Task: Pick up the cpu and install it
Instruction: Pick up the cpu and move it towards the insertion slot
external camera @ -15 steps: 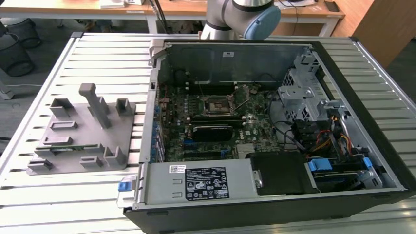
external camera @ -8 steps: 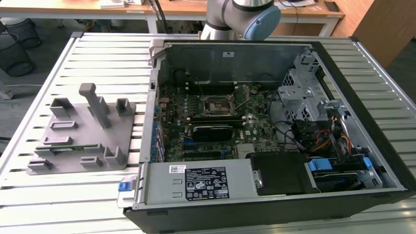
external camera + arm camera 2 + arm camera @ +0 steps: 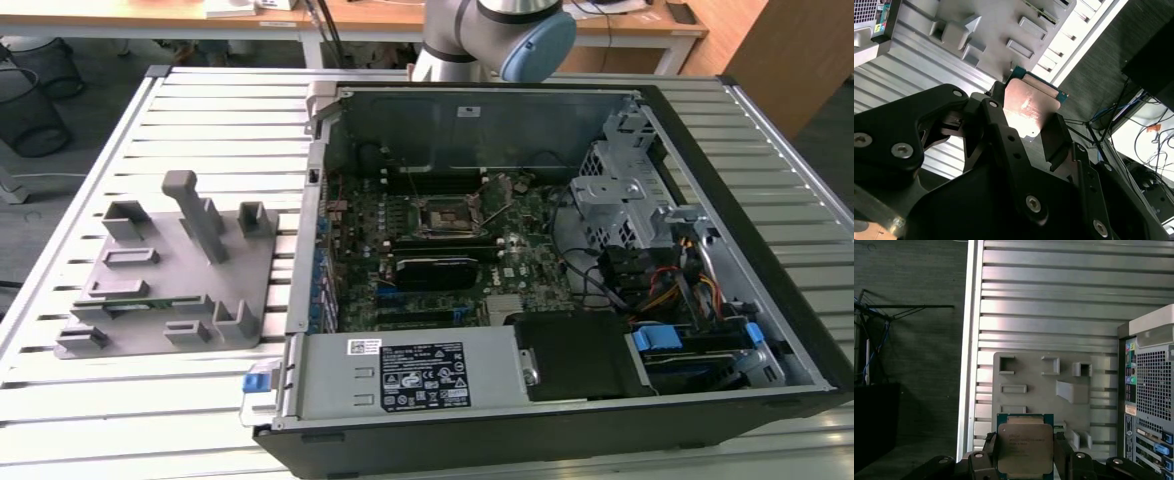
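The cpu (image 3: 1025, 446), a flat square chip with a silver-grey metal top and a thin green edge, sits between the black fingers of my gripper (image 3: 1025, 460), which is shut on it. In the second wrist view the cpu (image 3: 1030, 106) shows its shiny face, with the gripper (image 3: 1029, 122) clamped on two opposite sides. Both are held high above the grey plastic fixture (image 3: 1044, 385) on the slatted table. The black-framed socket (image 3: 445, 215) lies on the motherboard inside the open computer case (image 3: 747, 330). The arm (image 3: 501, 30) rises behind the case.
The grey fixture (image 3: 174, 270) with its upright blocks stands on the slatted table (image 3: 200, 110) at the exterior view's left of the case. Inside the case are a power supply (image 3: 400, 372), drive cage (image 3: 621, 190) and loose cables (image 3: 667, 290). Dark floor borders the table edge (image 3: 971, 340).
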`<action>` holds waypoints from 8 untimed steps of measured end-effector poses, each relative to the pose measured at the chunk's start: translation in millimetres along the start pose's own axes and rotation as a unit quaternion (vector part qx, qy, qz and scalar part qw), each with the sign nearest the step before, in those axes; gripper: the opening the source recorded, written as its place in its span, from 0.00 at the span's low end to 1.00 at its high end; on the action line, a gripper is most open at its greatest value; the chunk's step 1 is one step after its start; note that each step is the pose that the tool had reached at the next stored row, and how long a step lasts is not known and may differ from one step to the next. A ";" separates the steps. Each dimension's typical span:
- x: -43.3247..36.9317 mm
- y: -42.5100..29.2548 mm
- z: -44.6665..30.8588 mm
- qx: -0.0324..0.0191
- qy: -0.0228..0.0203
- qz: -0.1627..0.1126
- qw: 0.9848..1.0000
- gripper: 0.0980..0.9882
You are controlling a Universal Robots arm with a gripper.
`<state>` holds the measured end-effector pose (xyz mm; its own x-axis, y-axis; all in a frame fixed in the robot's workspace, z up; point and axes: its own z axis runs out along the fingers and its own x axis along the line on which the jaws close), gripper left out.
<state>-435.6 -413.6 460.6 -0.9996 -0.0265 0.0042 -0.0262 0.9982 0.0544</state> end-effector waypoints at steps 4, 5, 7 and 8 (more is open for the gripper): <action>-0.2 -0.7 -0.2 0.000 0.000 0.000 1.000 0.49; -0.6 -1.8 -0.1 0.000 0.000 0.000 1.000 0.49; -1.8 -4.2 0.2 0.000 0.000 0.000 1.000 0.49; -2.6 -5.5 0.2 0.000 0.000 0.000 1.000 0.49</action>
<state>-432.8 -419.0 460.1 -0.9996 -0.0265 0.0041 -0.0262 0.9982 0.0545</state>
